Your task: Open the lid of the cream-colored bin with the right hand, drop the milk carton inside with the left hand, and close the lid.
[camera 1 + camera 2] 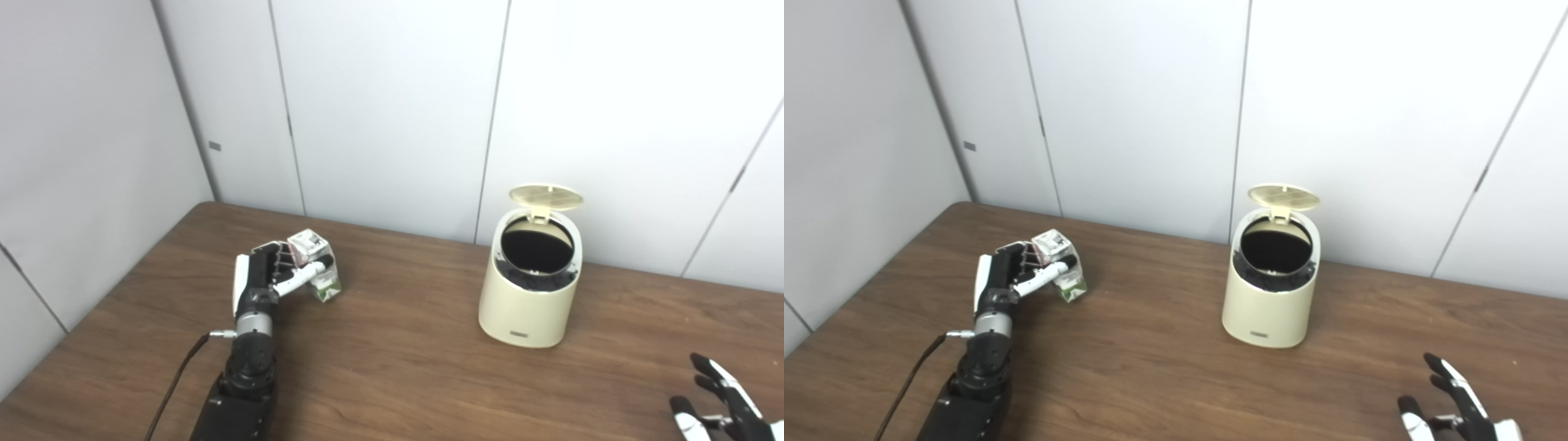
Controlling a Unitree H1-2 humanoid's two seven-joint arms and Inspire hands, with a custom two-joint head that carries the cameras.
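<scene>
Lid (546, 197) of the cream-colored bin (527, 306) is already up, hinged at the far side, dark opening facing up and toward the camera. Bin stands right of centre on the wooden table (392, 367).

Left hand (269, 275) is wrapped around the milk carton (318, 263) at the left-middle of the table, thumb across its front. Carton is tilted, top leaning away to the far left, lower corner at or just above the wood; contact with the table is hard to judge from here.

Key relation: the bin opening lies to the right of the carton and well apart from it, also higher than the carton. So the carry goes rightward and up, then over the rim. Carton's long axis runs roughly upright with a lean, so it likely needs little turning to drop in.

Right hand (1448, 404) hovers at the near right, fingers spread, holding nothing, closer to the bin than the left hand is. It is cut off by the frame edge, and its palm is not visible. Bin interior is just black; contents can't be made out.
</scene>
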